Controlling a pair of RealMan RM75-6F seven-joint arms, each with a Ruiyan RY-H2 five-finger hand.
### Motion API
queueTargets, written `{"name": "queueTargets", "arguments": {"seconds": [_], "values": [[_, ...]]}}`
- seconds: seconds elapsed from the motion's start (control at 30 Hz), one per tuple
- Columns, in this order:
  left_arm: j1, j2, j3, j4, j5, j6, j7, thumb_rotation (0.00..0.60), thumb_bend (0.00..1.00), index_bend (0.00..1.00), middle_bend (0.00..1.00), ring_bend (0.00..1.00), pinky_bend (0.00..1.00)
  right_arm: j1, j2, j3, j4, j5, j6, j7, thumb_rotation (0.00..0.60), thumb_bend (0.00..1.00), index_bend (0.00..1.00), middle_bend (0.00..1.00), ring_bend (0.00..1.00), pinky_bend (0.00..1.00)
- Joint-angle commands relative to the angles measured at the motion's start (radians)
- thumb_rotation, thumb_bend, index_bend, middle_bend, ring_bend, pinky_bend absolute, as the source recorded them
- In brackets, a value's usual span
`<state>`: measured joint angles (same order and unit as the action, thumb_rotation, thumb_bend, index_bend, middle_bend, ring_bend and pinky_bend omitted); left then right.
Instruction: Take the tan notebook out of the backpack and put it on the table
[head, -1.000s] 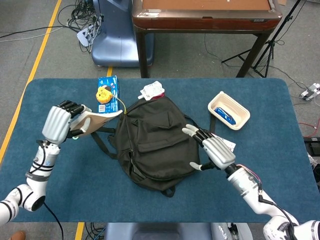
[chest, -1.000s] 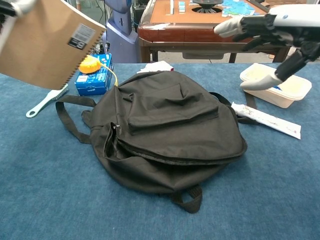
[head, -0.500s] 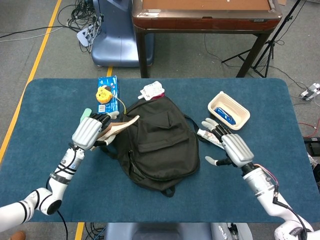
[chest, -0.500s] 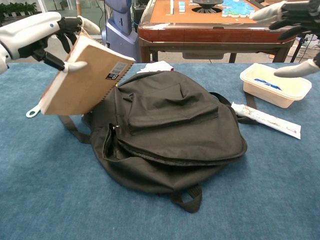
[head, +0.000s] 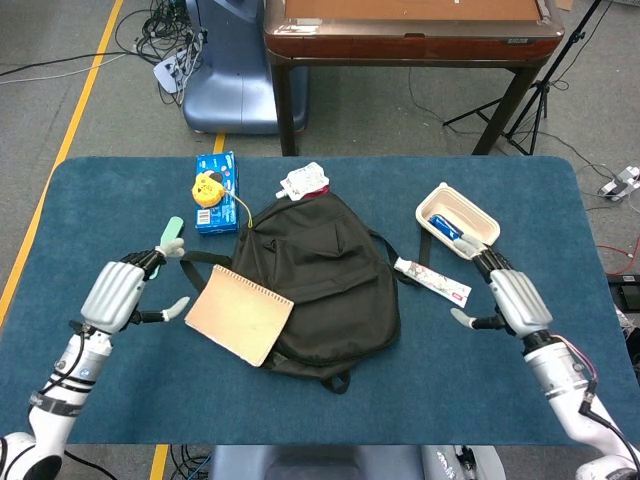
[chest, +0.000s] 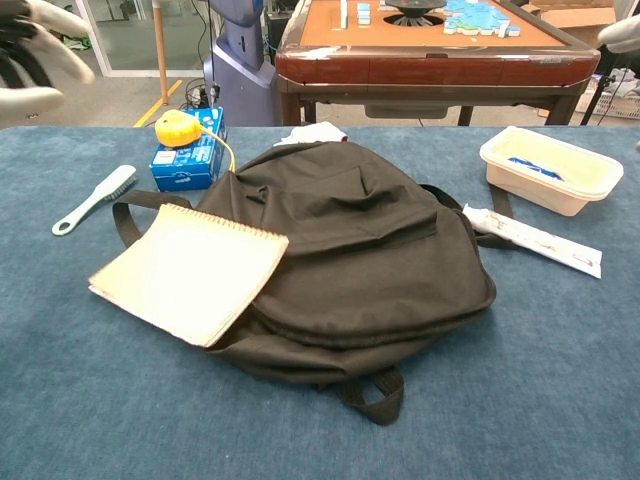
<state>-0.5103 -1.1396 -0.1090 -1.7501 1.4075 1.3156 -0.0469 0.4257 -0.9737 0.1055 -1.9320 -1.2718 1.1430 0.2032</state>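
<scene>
Both robot hands hung empty in the head view: the left robot hand (head: 120, 293) stood just left of the tan notebook (head: 239, 314) with fingers apart, and the right robot hand (head: 510, 300) hovered likewise well right of the backpack (head: 325, 280). That notebook lay outside the backpack, one corner resting on its flap, the remainder on the blue bench (head: 420, 390), so it looked released.

From the chest view, the notebook (chest: 188, 272) lay flat across a strap; only a blurred part of the left robot hand (chest: 30, 50) showed, top left, holding nothing.

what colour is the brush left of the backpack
Pale mint green brush, clearest in the chest view.
</scene>
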Motion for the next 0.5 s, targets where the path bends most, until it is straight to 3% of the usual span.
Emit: {"name": "queueTargets", "arguments": {"seconds": [0.03,0.13,0.17,0.27,0.3,0.5], "values": [[0.024,0.021,0.009,-0.012,0.004,0.016,0.009,0.367,0.2,0.14,0.27,0.33,0.35,-0.013,0.009,-0.004,0.006,-0.007,0.004,0.011,0.6,0.23,0.0,0.0,0.0,0.1],[0.046,0.03,0.009,0.001,-0.012,0.03,0.027,0.368,0.2,0.14,0.27,0.33,0.35,-0.029,0.02,-0.011,0.012,-0.017,0.01,0.012,0.6,0.23,0.0,0.03,0.0,0.1],[0.054,0.032,0.008,0.004,-0.02,0.035,0.027,0.396,0.2,0.14,0.27,0.33,0.35,-0.035,0.023,-0.015,0.015,-0.02,0.013,0.007,0.6,0.24,0.0,0.06,0.0,0.11],[0.089,0.043,0.005,0.013,-0.053,0.059,0.042,0.581,0.2,0.16,0.27,0.33,0.35,-0.06,0.038,-0.035,0.023,-0.038,0.026,-0.019,0.6,0.28,0.0,0.15,0.04,0.13],[0.099,0.045,0.005,0.018,-0.061,0.069,0.051,0.6,0.2,0.17,0.27,0.33,0.35,-0.069,0.039,-0.041,0.029,-0.045,0.038,-0.032,0.6,0.29,0.02,0.17,0.05,0.14],[0.178,0.035,0.022,0.06,-0.082,0.135,0.067,0.6,0.2,0.2,0.27,0.33,0.35,-0.147,0.008,-0.081,0.074,-0.092,0.143,-0.134,0.6,0.35,0.23,0.33,0.19,0.26]]}}
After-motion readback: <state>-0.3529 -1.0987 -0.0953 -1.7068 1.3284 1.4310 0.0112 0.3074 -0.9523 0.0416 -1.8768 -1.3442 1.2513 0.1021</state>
